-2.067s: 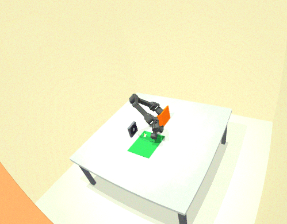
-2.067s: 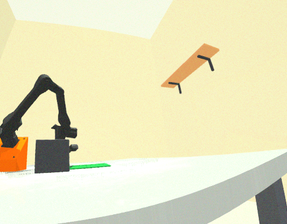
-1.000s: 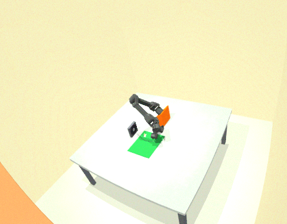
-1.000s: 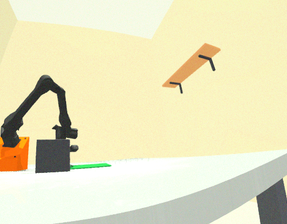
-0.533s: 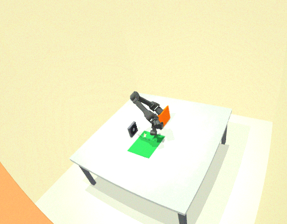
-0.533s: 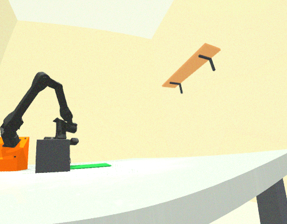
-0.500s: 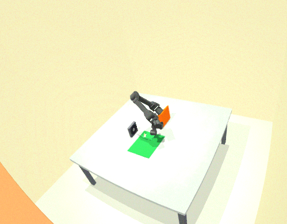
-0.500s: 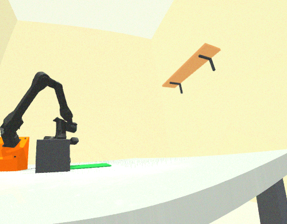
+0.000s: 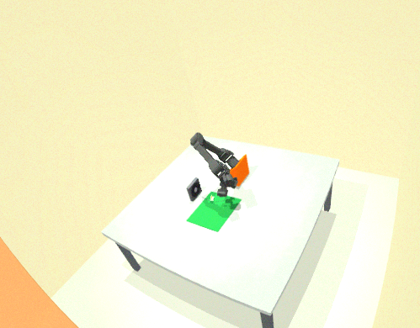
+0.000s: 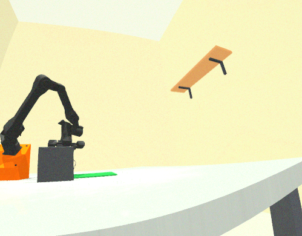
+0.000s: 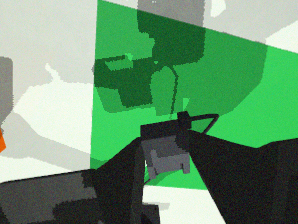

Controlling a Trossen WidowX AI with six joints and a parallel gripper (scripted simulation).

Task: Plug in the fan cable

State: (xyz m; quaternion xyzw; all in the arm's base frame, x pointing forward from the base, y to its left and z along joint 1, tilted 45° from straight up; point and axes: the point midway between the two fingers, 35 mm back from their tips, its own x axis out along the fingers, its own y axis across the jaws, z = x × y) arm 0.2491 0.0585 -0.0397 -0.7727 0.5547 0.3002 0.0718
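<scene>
Plug (image 11: 166, 150) of the fan's cable is sitting clamped between the two dark fingers in the wrist view, a grey block with a darker top edge, and it is hanging above the green board (image 11: 235, 105) rather than resting on it. A thin black cable (image 11: 202, 118) is looping out from the plug's upper right corner.

Going left to right in the top view, the fan (image 9: 194, 188) is standing as a dark square on the white table (image 9: 281, 219), just left of the board's far-left corner. Beside it, a small pale part (image 9: 211, 197) is showing at the board's upper left edge; whether this is the header cannot be told. The gripper (image 9: 222, 192) is hovering just right of that spot, closed on the plug. Further right, the orange base (image 9: 241, 170) is carrying the arm.

In the exterior view the fan's grey housing (image 10: 55, 164) is hiding the fingertips, so the plug's height above the board cannot be read there.
</scene>
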